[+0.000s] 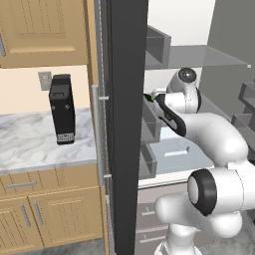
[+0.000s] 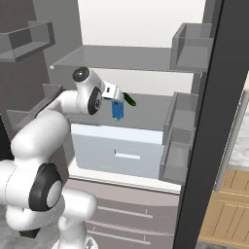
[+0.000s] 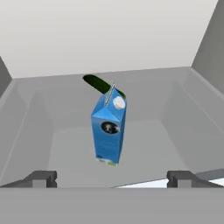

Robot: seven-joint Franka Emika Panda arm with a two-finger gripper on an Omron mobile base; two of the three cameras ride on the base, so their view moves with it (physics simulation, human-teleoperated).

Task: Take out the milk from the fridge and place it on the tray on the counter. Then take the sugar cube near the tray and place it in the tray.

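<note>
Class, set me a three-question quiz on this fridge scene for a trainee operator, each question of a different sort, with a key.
1. True or false: the hand is closed on the milk.
2. What lies behind the milk on the fridge shelf? A) a dark green vegetable B) a red apple C) a white bowl
3. Fill in: the milk stands ____ on the shelf.

Key: 1 false, the fingers stand wide apart, short of the carton. 2 A. 3 upright.

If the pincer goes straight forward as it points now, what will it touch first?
Most likely the milk: it stands upright on the fridge shelf, centred ahead of the open pincer. A dark green vegetable lies behind it. How far off is unclear.
</note>
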